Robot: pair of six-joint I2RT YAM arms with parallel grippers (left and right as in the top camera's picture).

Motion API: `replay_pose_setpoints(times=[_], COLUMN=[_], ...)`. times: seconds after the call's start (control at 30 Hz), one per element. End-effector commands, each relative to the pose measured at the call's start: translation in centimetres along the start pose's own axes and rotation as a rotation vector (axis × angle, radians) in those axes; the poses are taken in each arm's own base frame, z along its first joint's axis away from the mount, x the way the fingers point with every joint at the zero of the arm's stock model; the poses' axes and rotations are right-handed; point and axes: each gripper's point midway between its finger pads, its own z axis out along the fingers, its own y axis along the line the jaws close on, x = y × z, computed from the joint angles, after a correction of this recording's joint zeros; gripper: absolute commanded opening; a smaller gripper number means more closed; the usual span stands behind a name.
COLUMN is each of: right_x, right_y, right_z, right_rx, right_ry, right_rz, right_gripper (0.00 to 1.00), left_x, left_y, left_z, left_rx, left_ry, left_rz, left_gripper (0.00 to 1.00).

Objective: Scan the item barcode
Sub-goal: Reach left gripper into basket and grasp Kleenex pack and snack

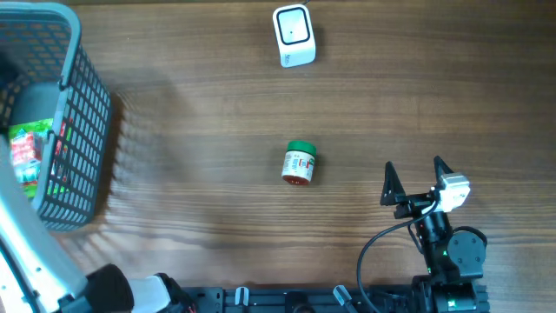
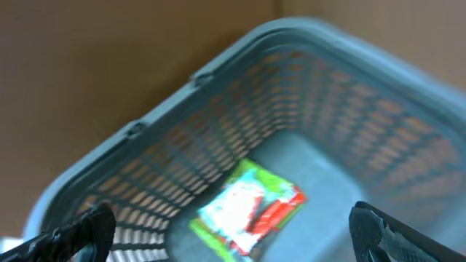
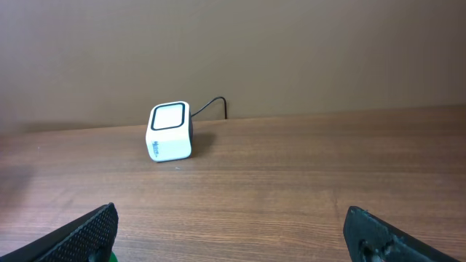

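At the table's (image 1: 191, 113) left edge stands a grey plastic mesh basket (image 1: 87, 130) holding a green, white and red packet (image 2: 247, 211). The left end effector (image 2: 229, 229) hangs above the basket, jaws spread wide and empty. Mid-table, a small green-lidded jar with a red and white label (image 1: 299, 164) lies on its side. A white cube-shaped barcode scanner (image 1: 294, 35) sits near the far edge. Toward the near right corner, the right end effector (image 1: 413, 163) is wide and empty.
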Motion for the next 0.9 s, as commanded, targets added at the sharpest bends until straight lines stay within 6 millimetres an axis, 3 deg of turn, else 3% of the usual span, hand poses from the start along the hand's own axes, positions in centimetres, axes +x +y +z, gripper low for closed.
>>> replay_pose_setpoints(times=[0.0,0.13,0.3,0.57,0.7,0.87], right_x=[-0.2,-0.2,-0.2,-0.2,-0.2,-0.2], right_y=[-0.1,-0.1,-0.1,-0.1,-0.1,-0.1], right_z=[0.0,0.0,0.0,0.0,0.0,0.0], right_rx=[0.002,0.002,0.002,0.002,0.002,0.002], right_ry=[-0.008,-0.008,-0.008,-0.008,-0.008,-0.008], right_rz=[0.008,0.008,0.008,0.008,0.008,0.008], right_gripper=[1.0,1.0,1.0,1.0,1.0,1.0], left_x=[2.4,6.6,11.1,17.0,18.2,18.4], left_y=[2.5,2.8,1.5,-0.5,-2.2,-2.4], left_z=[5.4,10.1,15.4,21.8,23.4,24.1], left_rx=[0.034,0.124,0.209,0.276,0.367,0.367], left_ry=[0.141,0.322,0.487,0.656,0.658,0.655], left_rz=[-0.007,0.023,0.108,0.231,0.266,0.252], left_gripper=[1.0,1.0,1.0,1.0,1.0,1.0])
